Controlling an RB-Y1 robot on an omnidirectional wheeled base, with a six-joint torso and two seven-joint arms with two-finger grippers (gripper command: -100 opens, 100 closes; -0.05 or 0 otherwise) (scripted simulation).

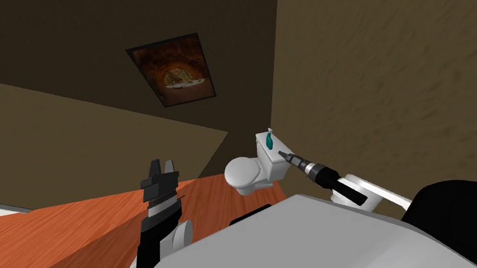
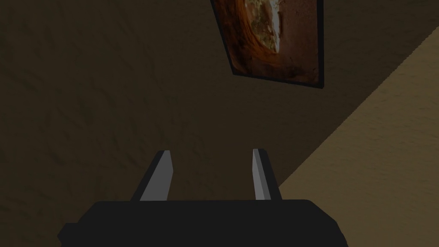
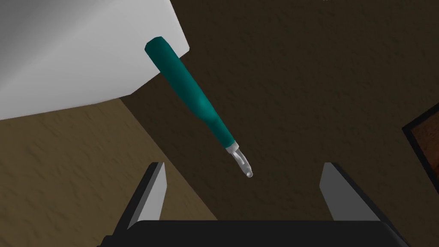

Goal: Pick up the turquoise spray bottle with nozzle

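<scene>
Turquoise spray bottle (image 3: 188,92) is standing on the white toilet tank (image 3: 64,51), its pale nozzle pointing upward.
It is looking slim, rigid, probably light, and smooth enough to slip or tip, so the thicker body below the neck is offering the surest hold. The right fingers are standing wide apart, gripping nothing, and the left end effector (image 2: 212,151) is also hanging open.

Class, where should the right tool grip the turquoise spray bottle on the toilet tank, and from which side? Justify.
Grip the teal body of the spray bottle, just past its thin pale nozzle, likely too slim to hold. Approach from the side, across its length: it stands on the white toilet tank pointing upward before the open right tool, narrow enough to pass between the fingers.
</scene>
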